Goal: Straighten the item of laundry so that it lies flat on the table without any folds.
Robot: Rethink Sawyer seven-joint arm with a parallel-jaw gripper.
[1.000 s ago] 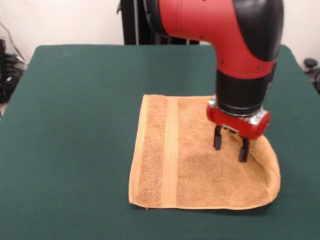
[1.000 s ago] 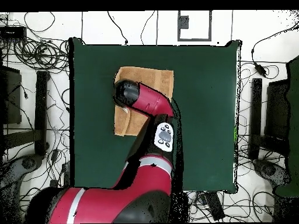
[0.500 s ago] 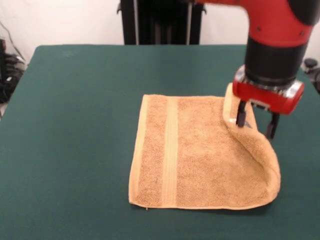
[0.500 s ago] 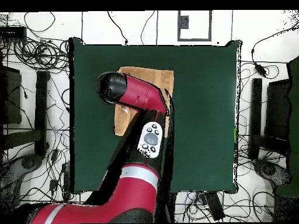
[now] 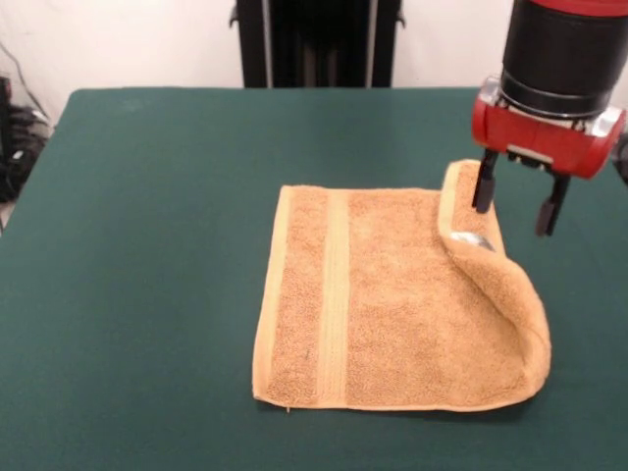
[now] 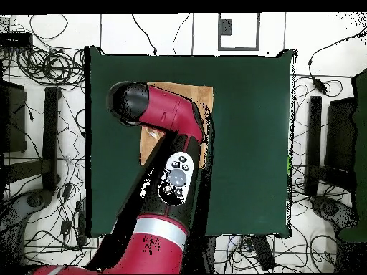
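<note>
The towel lies on the green tabletop, a little toward the front view's right edge and nearer the camera-side edge than the robot's. Most of it is flat: the end toward the left edge is spread out, with 1 woven band running straight across it. The other end is not. That end is doubled back over the towel, so a rounded fold runs down the side toward the right edge, and the corner nearest the robot's edge stands up in a curled flap.

The claw hangs just above and beside that raised flap, its 2 fingers apart with nothing between them. One finger shows in front of the flap's edge, though contact cannot be made out from here. The placement makes sense: the folded end is the only part needing work, and it has to be carried out toward the right edge to lie flat.

In the overhead view the arm covers much of the towel, but part of the folded end still shows.
</note>
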